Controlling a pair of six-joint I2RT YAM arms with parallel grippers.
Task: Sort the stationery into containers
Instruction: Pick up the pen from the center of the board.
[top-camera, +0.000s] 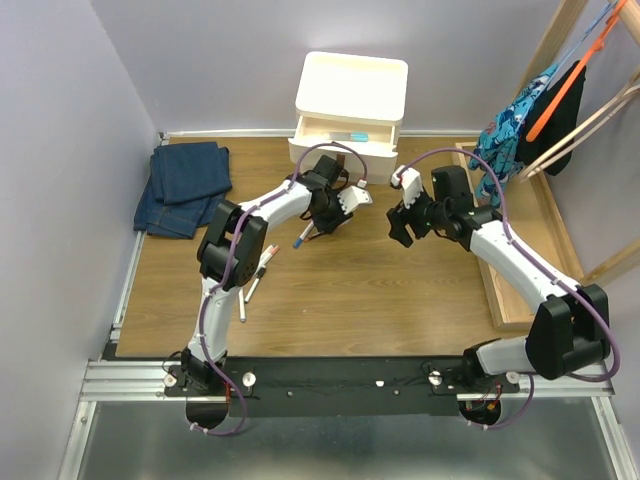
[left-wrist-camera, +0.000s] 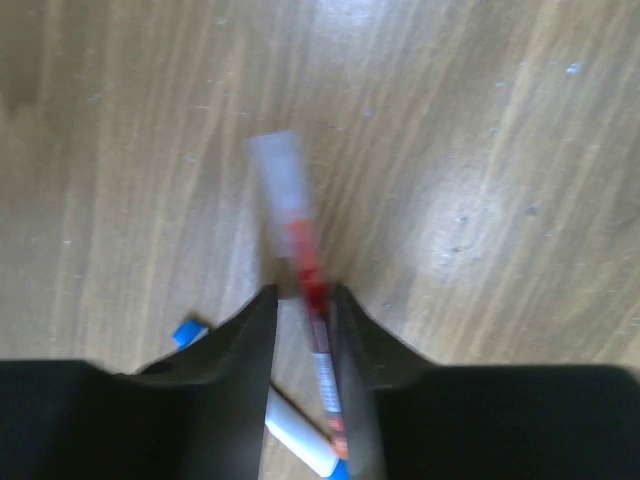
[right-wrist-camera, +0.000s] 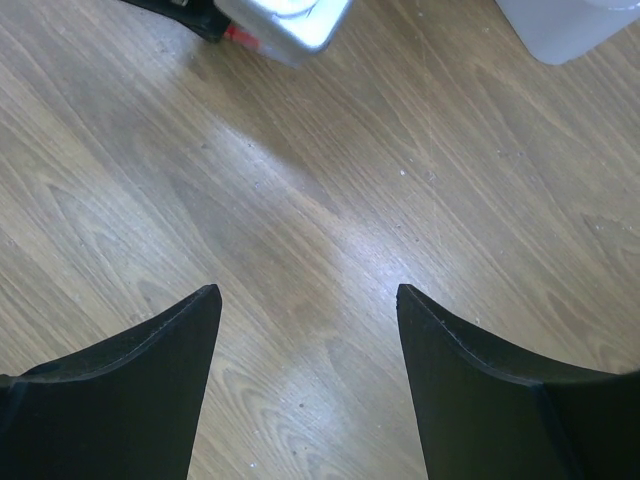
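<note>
My left gripper (top-camera: 322, 218) (left-wrist-camera: 303, 292) is closing on a slim red pen with a clear cap (left-wrist-camera: 298, 235), just above the wooden table in front of the cabinet. Under it lies a white marker with a blue cap (left-wrist-camera: 298, 428) (top-camera: 300, 238). More pens (top-camera: 256, 278) lie beside the left arm. The cream-white cabinet (top-camera: 352, 92) stands at the back, its top drawer (top-camera: 345, 136) pulled open with a blue item inside. My right gripper (top-camera: 403, 226) (right-wrist-camera: 305, 300) is open and empty over bare table, to the right of the left gripper.
Folded blue jeans (top-camera: 185, 186) lie at the back left. A shallow wooden tray (top-camera: 512, 262) runs along the right side under the right arm. A wooden rack with hanging clothes (top-camera: 535, 110) stands at the back right. A small blue piece (left-wrist-camera: 187, 332) lies on the table.
</note>
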